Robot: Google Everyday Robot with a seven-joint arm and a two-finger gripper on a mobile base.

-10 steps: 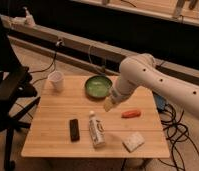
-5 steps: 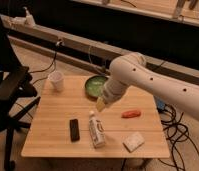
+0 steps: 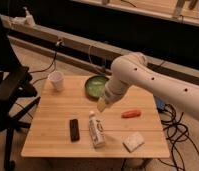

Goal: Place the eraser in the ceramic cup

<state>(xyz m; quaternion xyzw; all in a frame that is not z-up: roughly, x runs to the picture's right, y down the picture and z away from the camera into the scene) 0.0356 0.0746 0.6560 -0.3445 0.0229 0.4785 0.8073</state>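
The eraser (image 3: pixel 74 129), a small flat black bar, lies on the wooden table (image 3: pixel 48 112) at the front left. The ceramic cup (image 3: pixel 56 80), plain white, stands at the table's back left corner. My gripper (image 3: pixel 101 106) hangs at the end of the white arm (image 3: pixel 143 77) above the table's middle, just over the top of the white tube, to the right of the eraser and well right of the cup. It holds nothing that I can see.
A white tube (image 3: pixel 96 129) lies next to the eraser. A green bowl (image 3: pixel 95 86) sits at the back centre. An orange carrot-like object (image 3: pixel 131 113) and a pale squarish block (image 3: pixel 133 141) lie at the right. A black chair (image 3: pixel 10 95) stands left of the table; cables hang at the right.
The arm has moved slightly left, carrying the gripper over the table's middle, a little closer to the tube and eraser. The objects have not moved.
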